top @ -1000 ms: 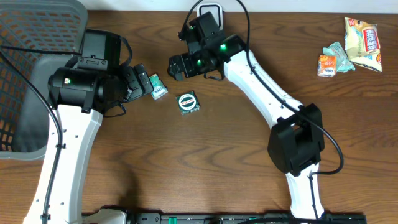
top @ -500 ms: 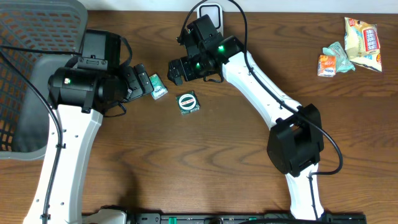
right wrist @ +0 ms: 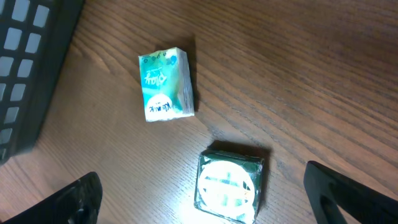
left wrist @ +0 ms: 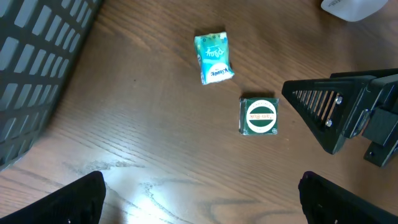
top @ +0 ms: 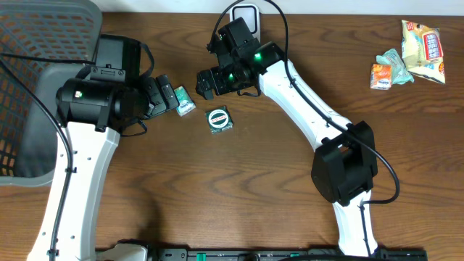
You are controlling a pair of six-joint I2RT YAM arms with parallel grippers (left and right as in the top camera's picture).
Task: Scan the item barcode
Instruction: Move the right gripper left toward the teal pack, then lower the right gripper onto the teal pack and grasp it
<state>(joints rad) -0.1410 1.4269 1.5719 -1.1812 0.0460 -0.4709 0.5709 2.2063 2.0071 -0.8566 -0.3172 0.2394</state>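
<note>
A dark green square box with a white round label (top: 219, 119) lies flat on the wooden table. A small green tissue packet (top: 185, 100) lies just left of it. My right gripper (top: 206, 80) hovers open above and slightly behind the box. In the right wrist view the box (right wrist: 229, 185) sits between the spread fingers of that gripper (right wrist: 211, 202), brightly lit, with the packet (right wrist: 165, 93) beyond. My left gripper (top: 165, 94) is open beside the packet. In the left wrist view its gripper (left wrist: 202, 205) holds nothing, with the packet (left wrist: 214, 57) and box (left wrist: 260, 116) ahead.
A grey mesh basket (top: 36, 80) fills the left side. A white scanner unit (top: 244, 13) stands at the back edge, behind the right arm. Snack packets (top: 420, 43) and a small orange one (top: 382, 75) lie at the far right.
My right gripper has shifted slightly toward the box. The left arm, box and packet have not moved.
</note>
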